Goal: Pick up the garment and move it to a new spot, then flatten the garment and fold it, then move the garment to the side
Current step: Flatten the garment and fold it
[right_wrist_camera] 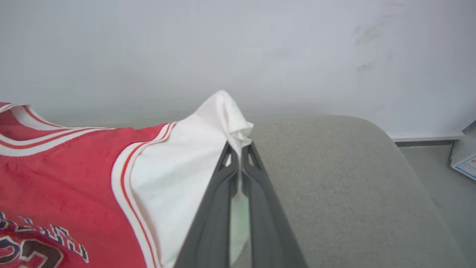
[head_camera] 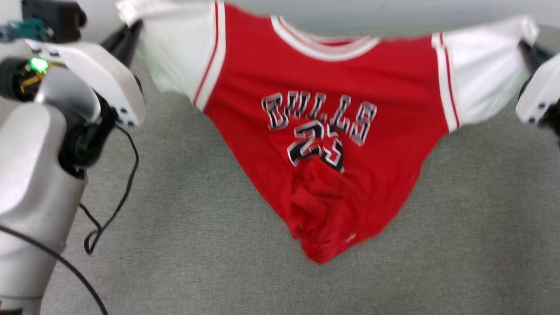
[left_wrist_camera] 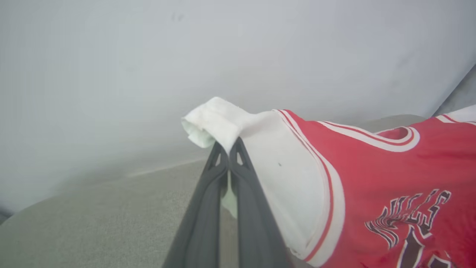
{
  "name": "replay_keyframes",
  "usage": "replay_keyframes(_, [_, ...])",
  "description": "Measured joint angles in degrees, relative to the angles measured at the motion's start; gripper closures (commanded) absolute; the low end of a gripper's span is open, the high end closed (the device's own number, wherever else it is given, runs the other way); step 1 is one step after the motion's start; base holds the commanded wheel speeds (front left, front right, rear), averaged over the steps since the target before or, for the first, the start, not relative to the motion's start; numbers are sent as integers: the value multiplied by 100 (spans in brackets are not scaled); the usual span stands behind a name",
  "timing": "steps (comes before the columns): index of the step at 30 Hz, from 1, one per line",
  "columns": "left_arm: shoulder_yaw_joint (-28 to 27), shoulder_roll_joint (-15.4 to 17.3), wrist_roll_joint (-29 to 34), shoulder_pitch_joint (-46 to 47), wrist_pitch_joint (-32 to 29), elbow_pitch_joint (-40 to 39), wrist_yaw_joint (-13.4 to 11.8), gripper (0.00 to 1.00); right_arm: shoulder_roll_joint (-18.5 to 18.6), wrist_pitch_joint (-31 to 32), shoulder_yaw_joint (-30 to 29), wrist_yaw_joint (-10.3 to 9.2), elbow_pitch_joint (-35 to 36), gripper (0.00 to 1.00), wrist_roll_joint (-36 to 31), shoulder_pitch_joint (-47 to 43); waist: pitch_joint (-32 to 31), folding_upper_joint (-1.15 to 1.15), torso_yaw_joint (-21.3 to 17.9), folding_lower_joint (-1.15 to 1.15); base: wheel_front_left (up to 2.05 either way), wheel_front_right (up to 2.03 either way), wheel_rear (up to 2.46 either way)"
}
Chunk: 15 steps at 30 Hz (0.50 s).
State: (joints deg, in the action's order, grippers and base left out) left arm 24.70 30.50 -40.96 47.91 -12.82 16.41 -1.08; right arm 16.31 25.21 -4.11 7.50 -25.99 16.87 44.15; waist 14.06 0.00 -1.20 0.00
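Left jaws were pinched tight on the bunched tip of the white left sleeve (left_wrist_camera: 212,119). The garment (head_camera: 332,87), a soft red jersey with striped rib trim, hung stretched between both arms over the grey woven surface (head_camera: 175,218), hem sagging into a crumpled point. Chest print read "BULLS" over 23. Right jaws were clamped on the white right sleeve (right_wrist_camera: 223,111).

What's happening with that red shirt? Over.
Left gripper, right gripper shut on garment sleeves. Garment stretched between them above grey surface. Black cable at left, apart.
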Motion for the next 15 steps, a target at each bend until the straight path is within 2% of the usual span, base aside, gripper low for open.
replay_keyframes(5, [-98,-122,198,676,426,448,-35,100,-5,-233,15,0,-104,100,-133,836,-79,0,62,0,0,0,0])
replay_keyframes(15, [-215,-211,623,2526,1283,1571,196,100,-80,-911,53,0,-679,100,-472,2960,333,0,83,0,0,0,0])
